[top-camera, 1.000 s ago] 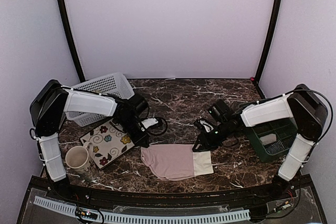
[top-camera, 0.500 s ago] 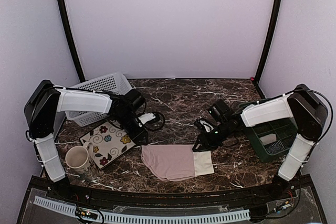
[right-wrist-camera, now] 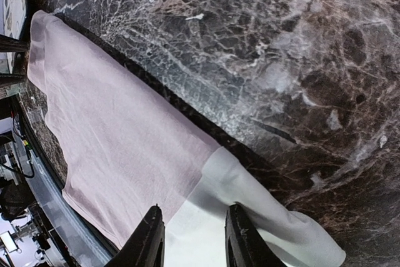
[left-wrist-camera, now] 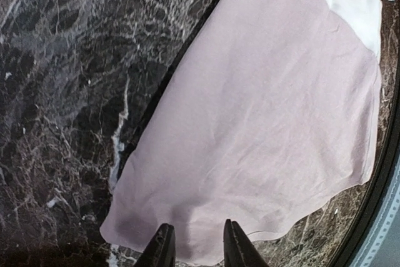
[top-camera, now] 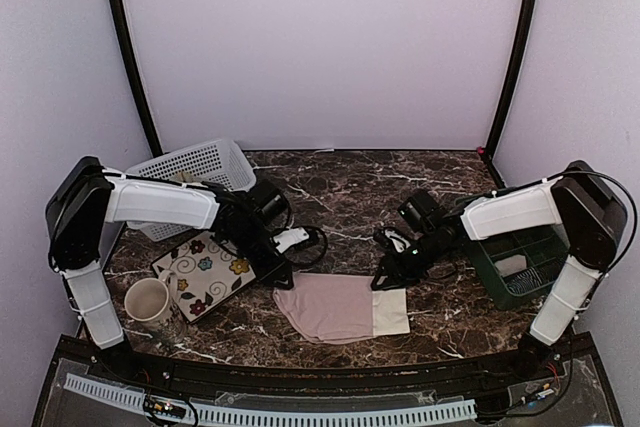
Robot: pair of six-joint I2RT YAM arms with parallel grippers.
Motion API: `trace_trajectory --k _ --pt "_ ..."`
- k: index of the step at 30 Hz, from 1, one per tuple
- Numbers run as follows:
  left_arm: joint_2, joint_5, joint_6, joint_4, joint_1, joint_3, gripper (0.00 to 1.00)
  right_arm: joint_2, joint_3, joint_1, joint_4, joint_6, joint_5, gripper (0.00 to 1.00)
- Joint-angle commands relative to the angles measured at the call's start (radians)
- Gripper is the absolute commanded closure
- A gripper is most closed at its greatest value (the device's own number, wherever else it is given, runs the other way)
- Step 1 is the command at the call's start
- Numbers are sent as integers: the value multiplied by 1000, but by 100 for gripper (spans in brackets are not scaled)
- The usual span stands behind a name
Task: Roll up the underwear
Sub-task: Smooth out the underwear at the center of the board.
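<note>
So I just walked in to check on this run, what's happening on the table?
Both arms are working on the pink underwear, which lies flat and unrolled on the marble table. The left gripper is at its far left corner. The right gripper is at the far edge of the cream waistband. Both have their fingers apart over the cloth. No rolling has begun.

place: lab test booth — plain lilac walls (top-camera: 320, 47) | marble tabletop (top-camera: 350, 177)
</note>
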State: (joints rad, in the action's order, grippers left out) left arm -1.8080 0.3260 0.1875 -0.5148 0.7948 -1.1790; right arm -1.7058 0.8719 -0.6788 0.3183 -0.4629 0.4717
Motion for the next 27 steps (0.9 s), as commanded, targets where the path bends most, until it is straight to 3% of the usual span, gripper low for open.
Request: trace_trajectory --k 1,6,12,21,27 --pt "-51 -61 -26 -6 -3 30 72 11 -7 7 76 -17 -54 66" --pt "-72 -168 -31 10 -17 20 73 2 -2 17 60 -31 -60 65" --pt "-85 -183 1 8 -47 -29 72 -20 77 19 54 -17 -17 65" --pt "140 -23 63 154 -43 67 45 245 -5 18 16 65 17 57" --pt "376 54 180 374 36 287 38 443 -122 -19 -18 145 -15 57"
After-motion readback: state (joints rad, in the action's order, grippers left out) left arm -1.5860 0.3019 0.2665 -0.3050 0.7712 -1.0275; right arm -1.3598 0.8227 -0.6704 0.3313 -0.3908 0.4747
